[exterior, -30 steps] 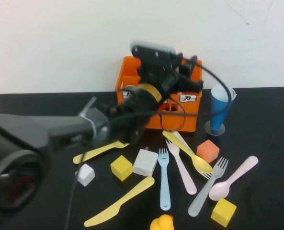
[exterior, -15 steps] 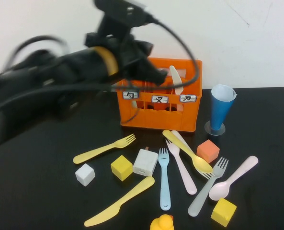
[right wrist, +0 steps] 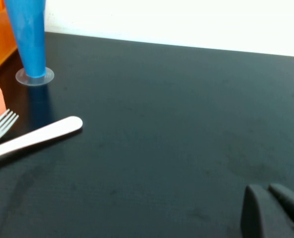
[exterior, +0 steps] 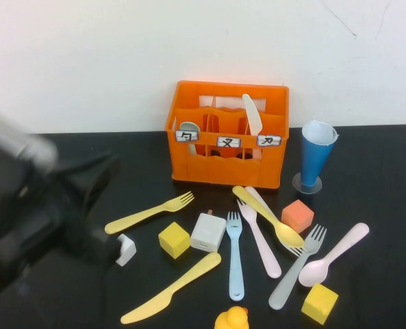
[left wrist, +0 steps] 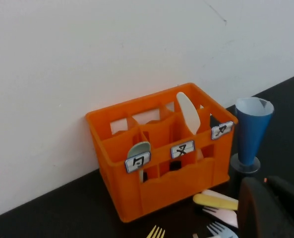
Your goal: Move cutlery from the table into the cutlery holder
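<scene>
The left gripper (left wrist: pixel 270 208) shows two dark fingers pressed together with nothing between them, its jaws closed, high over the counter's left side. The right gripper (right wrist: pixel 273 210) hangs well above bare counter at the right, jaws likewise closed and empty. The matte black counter (exterior: pixel 367 151) runs back to a plain white wall (exterior: pixel 86 62). The orange cutlery holder (exterior: pixel 228 133) stands at the counter's far edge against that wall, a white knife (exterior: pixel 251 113) upright in its right compartment and a grey spoon (exterior: pixel 186 128) in the left. A blue cup (exterior: pixel 315 156) stands beside it. Loose cutlery lies nearer: a yellow fork (exterior: pixel 150 212), yellow knife (exterior: pixel 170 288), light blue fork (exterior: pixel 235 254), pink spoon (exterior: pixel 333 254).
</scene>
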Controlling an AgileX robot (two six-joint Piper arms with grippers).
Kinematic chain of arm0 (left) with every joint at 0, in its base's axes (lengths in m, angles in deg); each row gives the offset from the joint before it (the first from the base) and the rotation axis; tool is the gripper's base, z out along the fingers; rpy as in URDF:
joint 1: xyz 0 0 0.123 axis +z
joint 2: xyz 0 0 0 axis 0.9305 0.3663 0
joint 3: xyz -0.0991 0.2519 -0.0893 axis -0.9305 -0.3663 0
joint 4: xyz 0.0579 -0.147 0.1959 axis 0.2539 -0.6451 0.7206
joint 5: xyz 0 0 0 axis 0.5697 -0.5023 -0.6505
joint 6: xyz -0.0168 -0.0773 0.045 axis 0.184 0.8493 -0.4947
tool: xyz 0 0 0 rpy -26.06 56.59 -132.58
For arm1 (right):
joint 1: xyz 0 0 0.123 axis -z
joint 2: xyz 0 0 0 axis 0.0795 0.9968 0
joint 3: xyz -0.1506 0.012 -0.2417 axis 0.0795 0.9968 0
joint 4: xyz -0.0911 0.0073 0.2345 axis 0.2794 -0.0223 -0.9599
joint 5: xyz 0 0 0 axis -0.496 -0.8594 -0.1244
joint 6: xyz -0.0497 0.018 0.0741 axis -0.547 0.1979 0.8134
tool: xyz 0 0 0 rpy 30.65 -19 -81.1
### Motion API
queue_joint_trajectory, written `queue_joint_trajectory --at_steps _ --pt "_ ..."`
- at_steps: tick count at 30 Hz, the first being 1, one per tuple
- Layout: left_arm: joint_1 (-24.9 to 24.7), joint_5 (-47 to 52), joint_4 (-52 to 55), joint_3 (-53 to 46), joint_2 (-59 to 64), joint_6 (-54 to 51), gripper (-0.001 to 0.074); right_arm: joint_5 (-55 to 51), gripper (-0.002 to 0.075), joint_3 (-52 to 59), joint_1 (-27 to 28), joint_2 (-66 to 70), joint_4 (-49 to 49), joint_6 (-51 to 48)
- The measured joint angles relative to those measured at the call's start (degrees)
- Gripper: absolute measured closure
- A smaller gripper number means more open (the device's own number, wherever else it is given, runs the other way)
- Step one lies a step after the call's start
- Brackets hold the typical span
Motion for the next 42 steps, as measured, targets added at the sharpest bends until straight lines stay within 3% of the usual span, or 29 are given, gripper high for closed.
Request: queue_joint_trajectory --at_steps 4,8,13,17,20,23,28,31,35,42 --pt "0.00 2.19 0.04 -4.70 -6.97 -0.26 0.0735 0.00 0.0729 0.00 0.00 0.00 0.00 0.00" --pt "0.00 11.47 -0.33 -6.11 -11.62 0.35 0.0736 0.00 0.0729 0.00 0.00 0.00 0.00 0.00" --pt "0.00 25.15 0.69 -6.11 -17.21 8.54 0.0736 0.00 0.0729 0.00 0.00 0.00 0.00 0.00" --pt "0.64 28.02 3.76 -9.27 -21.65 14.31 0.0736 0.00 0.0729 0.00 0.00 0.00 0.00 0.00" --pt "4.52 27.76 2.00 -14.15 -26.47 15.25 0.0736 0.00 0.0729 0.00 0.00 0.00 0.00 0.00" --pt "11.74 25.77 -3.98 -19.87 -33.34 12.44 0.0736 0.00 0.0729 0.00 0.00 0.00 0.00 0.00" --pt "24.68 21.98 -18.89 -28.27 -45.49 -9.27 0.0736 0.00 0.0729 0.00 0.00 0.00 0.00 0.00" --pt "30.79 22.19 -23.50 -30.63 -50.24 -15.87 0.0736 0.00 0.0729 0.00 0.00 0.00 0.00 0.00" --pt "35.41 24.97 -25.01 -31.35 -50.95 -18.22 0.0736 0.00 0.0729 0.00 0.00 0.00 0.00 0.00" --pt "36.17 24.63 -27.22 -34.62 -51.09 -21.77 0.0736 0.00 0.0729 0.00 0.00 0.00 0.00 0.00"
